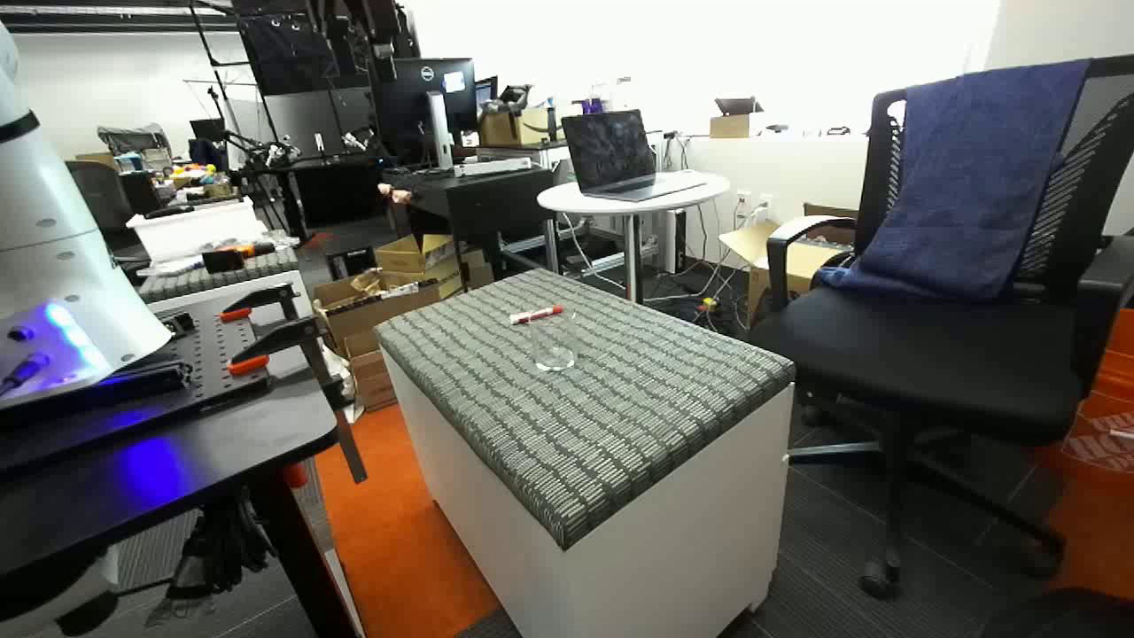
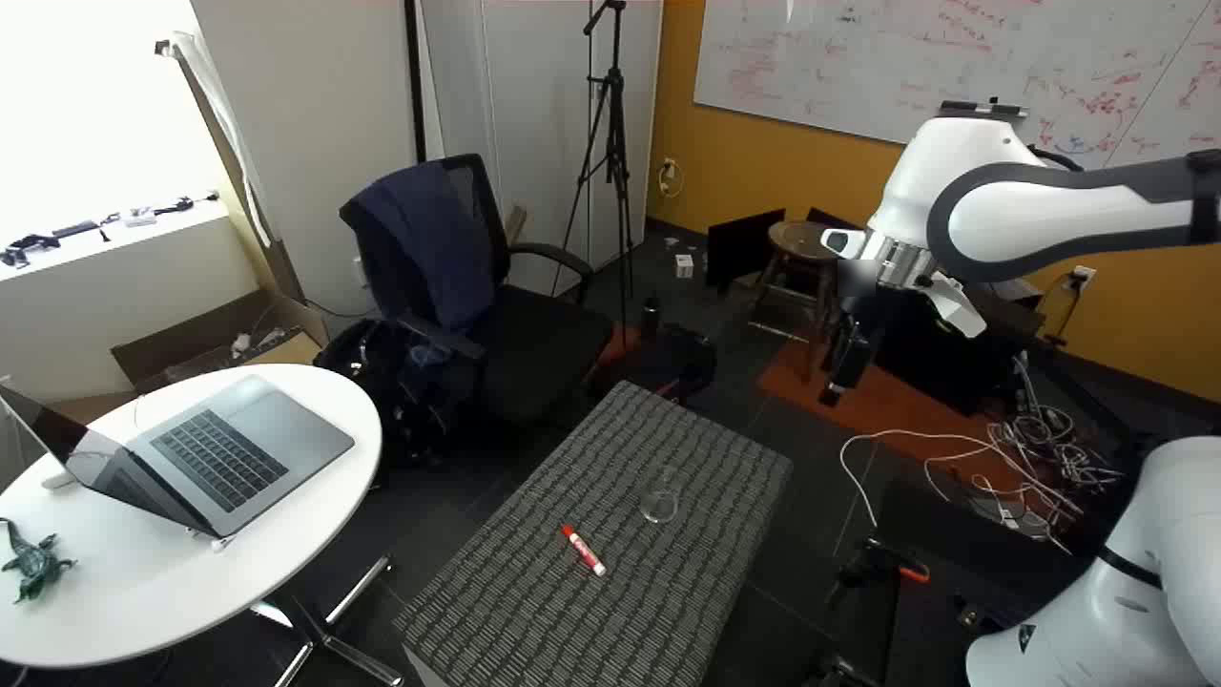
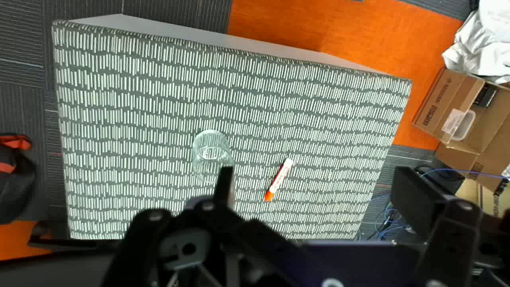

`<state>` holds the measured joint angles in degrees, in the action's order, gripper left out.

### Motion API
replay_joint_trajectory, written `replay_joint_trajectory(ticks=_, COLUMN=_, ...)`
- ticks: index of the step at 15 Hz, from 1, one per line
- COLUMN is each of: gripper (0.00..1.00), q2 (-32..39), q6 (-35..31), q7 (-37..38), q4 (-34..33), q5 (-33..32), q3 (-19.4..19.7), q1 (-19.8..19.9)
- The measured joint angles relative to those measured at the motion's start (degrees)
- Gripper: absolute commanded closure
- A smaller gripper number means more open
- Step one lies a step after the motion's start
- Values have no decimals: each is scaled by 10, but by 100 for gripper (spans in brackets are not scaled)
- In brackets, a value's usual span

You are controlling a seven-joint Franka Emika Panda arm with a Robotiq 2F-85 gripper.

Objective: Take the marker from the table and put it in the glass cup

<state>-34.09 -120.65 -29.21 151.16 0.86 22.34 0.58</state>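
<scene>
1. Wrist view: your gripper (image 3: 313, 172) hides part of the table (image 3: 255, 119) behind it
2. Beyond your fingertips (image 3: 225, 185), the marker (image 3: 279, 178) is too small to read
3. In an exterior view, a blurred patch (image 2: 857, 281) sits above your gripper; the frame's edge cuts your arm (image 2: 1068, 224)

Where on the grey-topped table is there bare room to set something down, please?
In the wrist view, the table is bare from the glass cup to the left edge, and from the marker to the right edge. Most crowded is the gap between cup and marker.

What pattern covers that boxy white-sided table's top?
The tabletop has rows of pale dashes on grey, clearest in the wrist view.
</scene>
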Motion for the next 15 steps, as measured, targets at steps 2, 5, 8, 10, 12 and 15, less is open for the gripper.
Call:
replay_joint_trajectory(ticks=2, gripper=0, q2=0, q6=0, q7=0, q4=0, q5=0, q3=0, q1=0)
replay_joint_trajectory(ticks=5, gripper=0, q2=0, q6=0, q7=0, q4=0, q5=0, q3=0, q1=0)
replay_joint_trajectory(ticks=8, gripper=0, q2=0, q6=0, q7=0, q4=0, q5=2, q3=-4, q1=2)
replay_joint_trajectory(ticks=10, gripper=0, q2=0, q6=-4, q7=0, q4=0, q5=7, q3=-11, q1=2)
replay_joint_trajectory(ticks=12, gripper=0, q2=0, q6=-20, q7=0, q4=0, q5=17, q3=-21, q1=2)
replay_joint_trajectory(ticks=15, gripper=0, q2=3, q6=-59, q7=2, q4=1, q5=32, q3=-44, q1=-5)
